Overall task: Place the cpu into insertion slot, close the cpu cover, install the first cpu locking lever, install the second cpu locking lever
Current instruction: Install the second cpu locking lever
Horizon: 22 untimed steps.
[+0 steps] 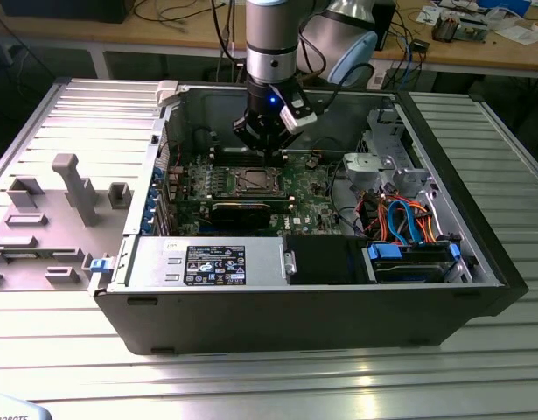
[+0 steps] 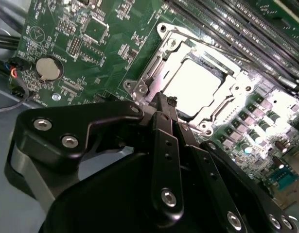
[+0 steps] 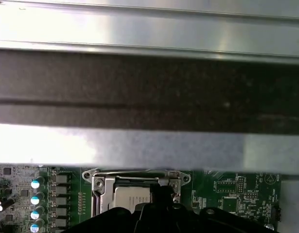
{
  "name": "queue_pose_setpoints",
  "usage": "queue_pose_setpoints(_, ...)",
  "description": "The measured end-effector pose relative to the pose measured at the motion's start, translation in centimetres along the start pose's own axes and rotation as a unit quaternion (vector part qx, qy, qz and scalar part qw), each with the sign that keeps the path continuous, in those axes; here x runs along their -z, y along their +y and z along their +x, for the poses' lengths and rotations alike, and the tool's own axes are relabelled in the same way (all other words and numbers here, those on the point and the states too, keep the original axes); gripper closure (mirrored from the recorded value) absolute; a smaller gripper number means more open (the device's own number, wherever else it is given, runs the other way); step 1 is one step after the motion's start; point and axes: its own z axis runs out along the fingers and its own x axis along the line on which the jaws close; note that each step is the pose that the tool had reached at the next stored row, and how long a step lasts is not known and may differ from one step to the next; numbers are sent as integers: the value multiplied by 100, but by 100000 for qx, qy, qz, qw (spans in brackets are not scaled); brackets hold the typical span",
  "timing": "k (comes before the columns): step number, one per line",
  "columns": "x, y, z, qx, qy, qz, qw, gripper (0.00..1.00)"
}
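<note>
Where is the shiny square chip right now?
The cpu sits in the insertion slot on the green motherboard, just beyond the gripper in both wrist views.

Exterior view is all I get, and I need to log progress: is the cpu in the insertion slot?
Observer: Yes. In the second wrist view the cpu lies in the insertion slot, silver top up.
Operator: And the cpu cover?
Observer: In both wrist views the cpu cover lies flat around the chip.
Operator: Where are the fingers?
Observer: The fingers are shut, with their tips at the socket's edge. I cannot tell whether they touch it.
</note>
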Motion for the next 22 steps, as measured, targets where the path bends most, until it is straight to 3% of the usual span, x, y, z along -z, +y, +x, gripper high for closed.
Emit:
queue_pose_setpoints(9, -14, -207, 9, -42, 17, 388, 99999, 89)
queue_pose_setpoints(16, 34, -220, 7, -324, 28, 393, 99999, 89)
queue_pose_setpoints(22, 20, -369, 15, -727, 55, 389, 99997, 89)
